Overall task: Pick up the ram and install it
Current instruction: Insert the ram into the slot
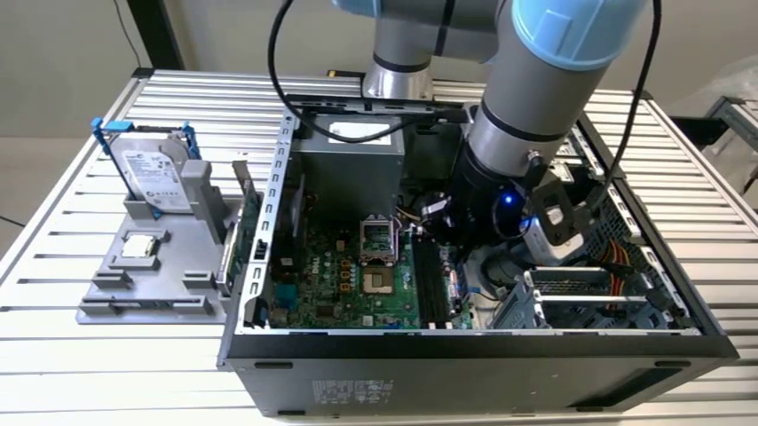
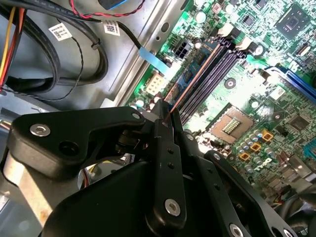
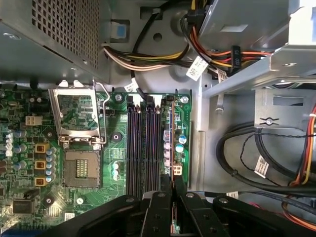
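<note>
black angular hand (image 3: 174, 190) pinching thin flat ram (image 2: 190, 82) edge-on over dark slots (image 3: 143, 148).

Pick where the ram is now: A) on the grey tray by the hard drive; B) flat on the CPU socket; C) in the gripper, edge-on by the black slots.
C: in the second wrist view the gripper pinches the ram, its thin edge running alongside the slots.
</note>
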Robot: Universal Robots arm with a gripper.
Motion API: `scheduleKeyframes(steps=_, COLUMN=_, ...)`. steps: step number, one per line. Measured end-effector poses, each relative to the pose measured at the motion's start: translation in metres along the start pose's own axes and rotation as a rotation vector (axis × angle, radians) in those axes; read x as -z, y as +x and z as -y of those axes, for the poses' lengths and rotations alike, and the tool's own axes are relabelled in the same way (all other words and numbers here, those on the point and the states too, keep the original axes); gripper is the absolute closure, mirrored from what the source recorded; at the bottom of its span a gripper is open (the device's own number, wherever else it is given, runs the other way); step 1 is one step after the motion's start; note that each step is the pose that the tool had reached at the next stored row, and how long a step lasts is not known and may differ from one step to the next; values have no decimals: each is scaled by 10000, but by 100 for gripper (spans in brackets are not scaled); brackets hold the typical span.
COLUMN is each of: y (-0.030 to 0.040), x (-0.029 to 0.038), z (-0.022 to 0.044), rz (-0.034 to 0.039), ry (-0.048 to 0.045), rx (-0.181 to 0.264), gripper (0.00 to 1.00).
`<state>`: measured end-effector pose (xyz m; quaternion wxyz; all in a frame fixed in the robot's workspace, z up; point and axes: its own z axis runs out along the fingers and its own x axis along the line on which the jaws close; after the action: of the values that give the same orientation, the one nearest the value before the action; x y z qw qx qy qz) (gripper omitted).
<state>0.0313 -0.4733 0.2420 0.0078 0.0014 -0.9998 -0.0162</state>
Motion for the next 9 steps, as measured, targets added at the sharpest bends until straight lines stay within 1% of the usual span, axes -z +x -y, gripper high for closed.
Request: scheduleKeyframes(steps=9, y=24, x=-51, z=2, rz=-1, ry=17, rx=0, gripper=100)
